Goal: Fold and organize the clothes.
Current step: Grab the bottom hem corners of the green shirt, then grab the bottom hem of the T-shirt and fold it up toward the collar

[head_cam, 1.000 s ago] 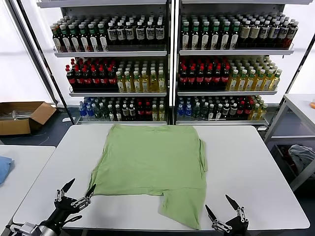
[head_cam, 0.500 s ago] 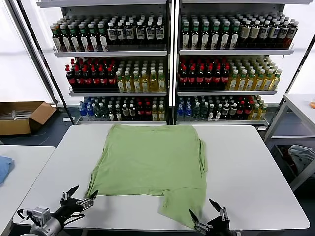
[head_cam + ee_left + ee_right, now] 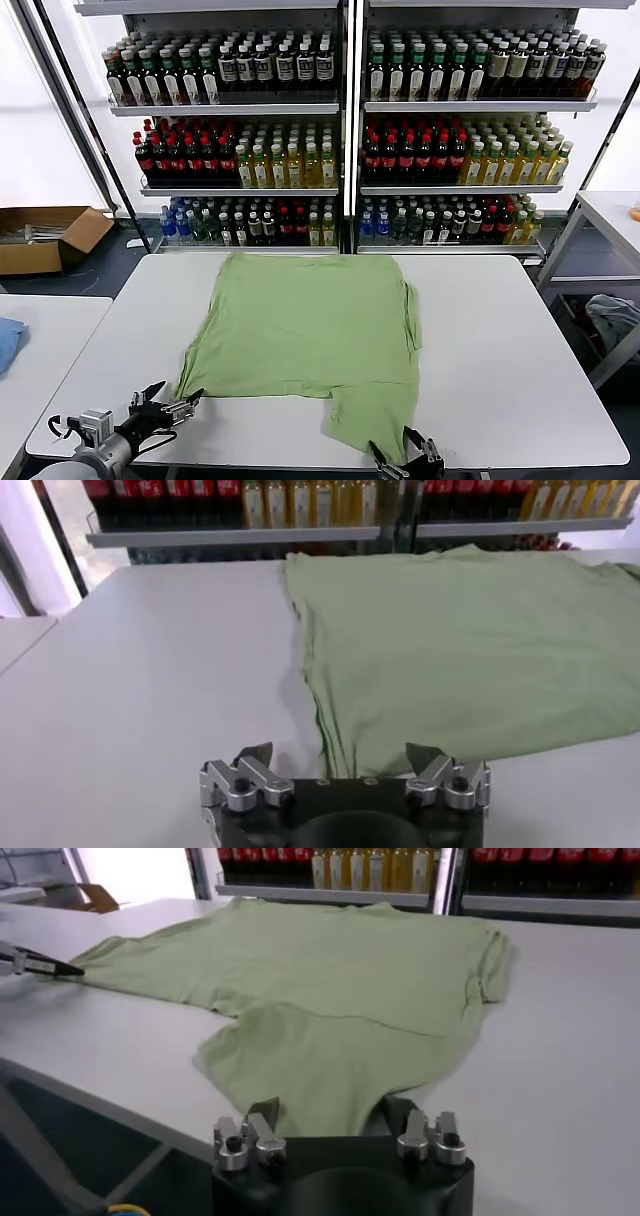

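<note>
Cloth first: the light green soft short-sleeved T-shirt (image 3: 315,335) lies flat on the white tabletop (image 3: 510,350). My right gripper (image 3: 408,463) has slid onto its near sleeve, jaws narrowing around it, not yet clamped; left gripper (image 3: 168,405), jaws apart, is at the near corner of the bottom hem.

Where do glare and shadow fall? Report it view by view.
Head view: the white backdrop beside the bottle shelves is washed out, while the white table is evenly lit with no hard shadows. Left wrist view: a thin soft shadow runs under the light green T-shirt edge. Right wrist view: it is dark below the table's near edge.
</note>
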Controlling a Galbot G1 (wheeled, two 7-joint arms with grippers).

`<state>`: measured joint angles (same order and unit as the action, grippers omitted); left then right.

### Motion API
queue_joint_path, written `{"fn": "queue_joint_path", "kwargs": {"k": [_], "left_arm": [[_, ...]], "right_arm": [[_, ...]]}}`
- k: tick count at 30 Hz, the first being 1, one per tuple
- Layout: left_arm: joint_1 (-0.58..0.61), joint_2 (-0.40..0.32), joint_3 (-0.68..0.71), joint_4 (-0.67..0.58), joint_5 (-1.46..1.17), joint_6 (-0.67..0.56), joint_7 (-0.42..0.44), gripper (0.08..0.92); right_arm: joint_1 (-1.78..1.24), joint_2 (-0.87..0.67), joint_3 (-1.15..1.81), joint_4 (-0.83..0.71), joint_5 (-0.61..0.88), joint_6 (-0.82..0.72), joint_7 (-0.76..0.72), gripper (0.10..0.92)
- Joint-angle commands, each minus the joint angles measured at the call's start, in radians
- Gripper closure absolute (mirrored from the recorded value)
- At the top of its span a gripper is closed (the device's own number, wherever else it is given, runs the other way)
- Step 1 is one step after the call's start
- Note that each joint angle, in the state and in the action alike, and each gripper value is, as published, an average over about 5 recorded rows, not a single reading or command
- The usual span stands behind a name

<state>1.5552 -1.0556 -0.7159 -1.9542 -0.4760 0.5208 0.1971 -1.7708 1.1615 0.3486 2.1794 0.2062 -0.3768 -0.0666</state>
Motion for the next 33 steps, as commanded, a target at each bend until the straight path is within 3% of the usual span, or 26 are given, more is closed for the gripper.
{"fn": "queue_joint_path", "kwargs": {"k": [1,8,14,26,33], "left_arm": [[-0.02,0.015,0.031,0.017,-0.015,0.024,-0.019,0.191],[-0.01,0.013,0.036,0.022,-0.013,0.007,0.002,0.363],[-0.005,0.013,0.038,0.015,-0.013,-0.007,0.022,0.537],[0.004,0.0,0.028,-0.008,-0.028,-0.041,0.024,0.873],[0.056,-0.025,-0.01,-0.086,-0.028,-0.058,0.02,0.912]], "right_arm": [[0.011,0.004,-0.034,-0.012,-0.004,-0.036,0.01,0.544],[0.023,0.009,-0.012,-0.034,0.024,0.062,-0.046,0.752],[0.043,0.009,0.027,-0.085,0.058,0.251,-0.192,0.898],[-0.001,0.028,0.119,-0.106,0.182,0.47,-0.399,0.908],[-0.067,0.029,0.202,-0.115,0.215,0.536,-0.497,0.908]]}}
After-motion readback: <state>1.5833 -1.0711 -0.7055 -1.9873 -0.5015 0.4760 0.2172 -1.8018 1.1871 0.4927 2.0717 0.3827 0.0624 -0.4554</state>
